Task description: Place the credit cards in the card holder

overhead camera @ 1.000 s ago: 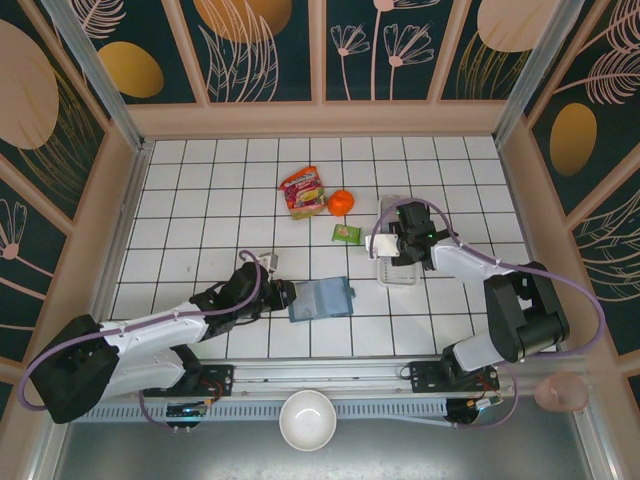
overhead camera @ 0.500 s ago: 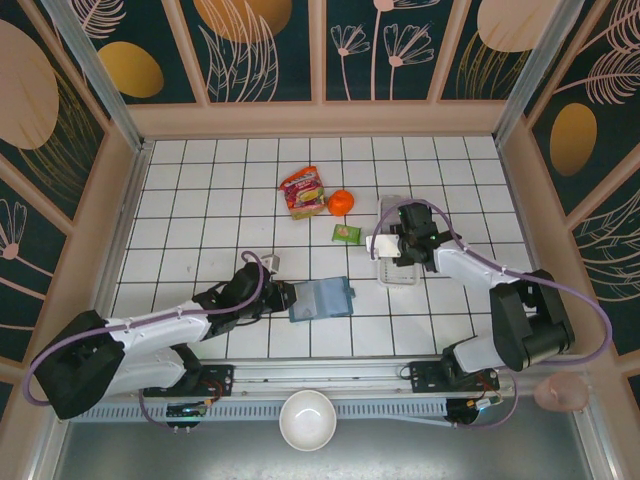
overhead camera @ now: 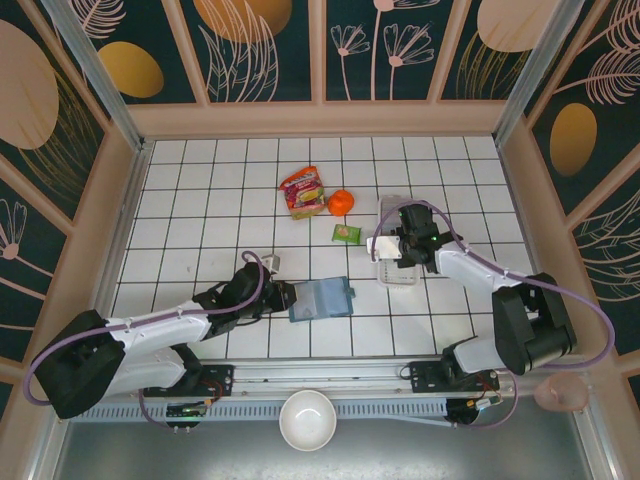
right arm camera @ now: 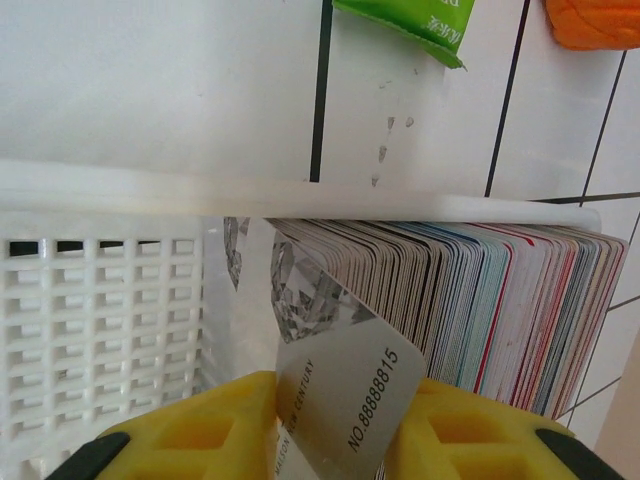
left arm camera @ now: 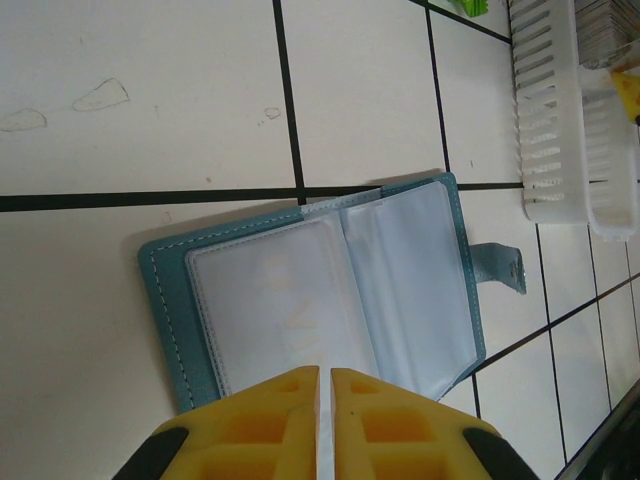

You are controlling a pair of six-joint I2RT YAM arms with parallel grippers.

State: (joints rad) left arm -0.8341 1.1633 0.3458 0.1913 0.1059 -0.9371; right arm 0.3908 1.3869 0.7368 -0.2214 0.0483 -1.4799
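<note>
Since a second ago my right gripper [right arm camera: 340, 388] has drawn its jaws in, and now they're closing on one silver card [right arm camera: 335, 340] beside the card stack [right arm camera: 480, 300] in the one white tray [right arm camera: 100, 300]. One card holder [left arm camera: 320, 290] lies open on the tabletop [left arm camera: 150, 100], well apart from that gripper. Its near edge sits right at my left gripper [left arm camera: 325, 375], whose jaws are almost together.

- This is a robot lab's test cell, not a lived-in room.
- The left arm [overhead camera: 150, 335] and right arm [overhead camera: 520, 320] are bolted to a metal rail [overhead camera: 320, 373].
- The white gridded tile floor [overhead camera: 200, 200] is boxed in by printed leaf panels [overhead camera: 270, 50] set between aluminium posts [overhead camera: 92, 70].
- Purple cables [overhead camera: 598, 310] loop off the arms.
</note>
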